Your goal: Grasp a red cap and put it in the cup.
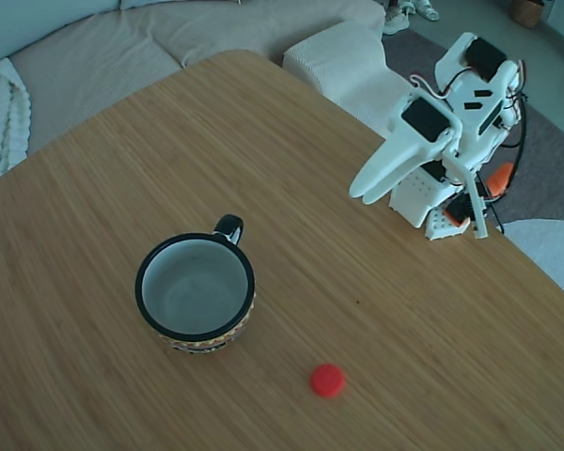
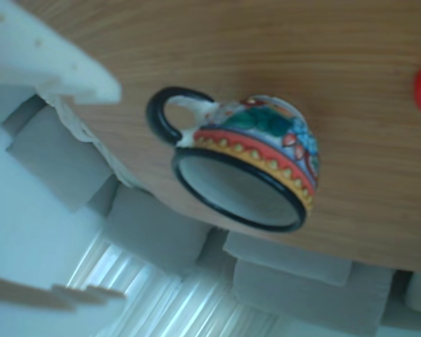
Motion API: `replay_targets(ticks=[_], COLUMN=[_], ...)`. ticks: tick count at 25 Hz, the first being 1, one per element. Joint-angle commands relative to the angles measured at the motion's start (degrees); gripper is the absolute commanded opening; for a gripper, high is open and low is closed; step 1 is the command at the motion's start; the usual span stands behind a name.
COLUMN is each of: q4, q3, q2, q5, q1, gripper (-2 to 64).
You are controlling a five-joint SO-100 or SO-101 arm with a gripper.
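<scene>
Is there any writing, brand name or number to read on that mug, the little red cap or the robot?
None can be read.
The cup bears only a painted pattern, no letters.
The red cap is plain.
The white arm shows no legible label.

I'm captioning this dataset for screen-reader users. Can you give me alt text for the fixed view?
An empty cup with a black rim stands on a wooden table, with a red cap lying apart from it to the lower right. A white robot arm sits folded at the table's right edge.
</scene>
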Motion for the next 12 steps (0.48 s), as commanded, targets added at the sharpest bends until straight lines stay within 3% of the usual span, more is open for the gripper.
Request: replay_targets(ticks=[1,12], q4=[-0.2,-0.1], q3=[-0.7,-1.5], q2=[0.0,0.0], q5=[0.1,0.0], q1=[0.4,0.4], gripper=[32.1,32.4])
